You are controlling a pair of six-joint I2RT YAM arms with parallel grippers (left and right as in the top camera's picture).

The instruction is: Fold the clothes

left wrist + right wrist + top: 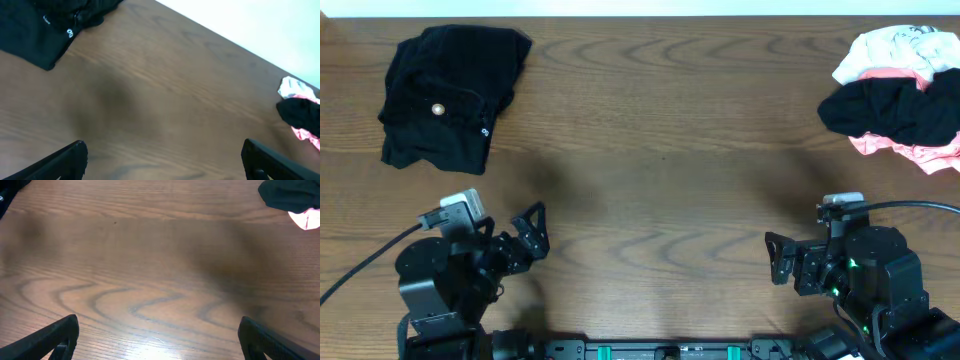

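A black garment (450, 95) with a pale round button lies loosely bunched at the table's far left; its edge shows in the left wrist view (45, 25). At the far right lies a pile of clothes: a white one (898, 52), a black one (890, 108) and a pink one (920, 150). Parts of that pile show in the left wrist view (300, 112) and the right wrist view (290, 195). My left gripper (532, 232) stands open near the front left over bare wood, empty. My right gripper (782, 258) stands open near the front right, also empty.
The wooden table (660, 160) stretches between the two heaps. A black cable (360, 268) runs off the left arm, another (920, 207) off the right arm. A white wall borders the table's far edge (260, 30).
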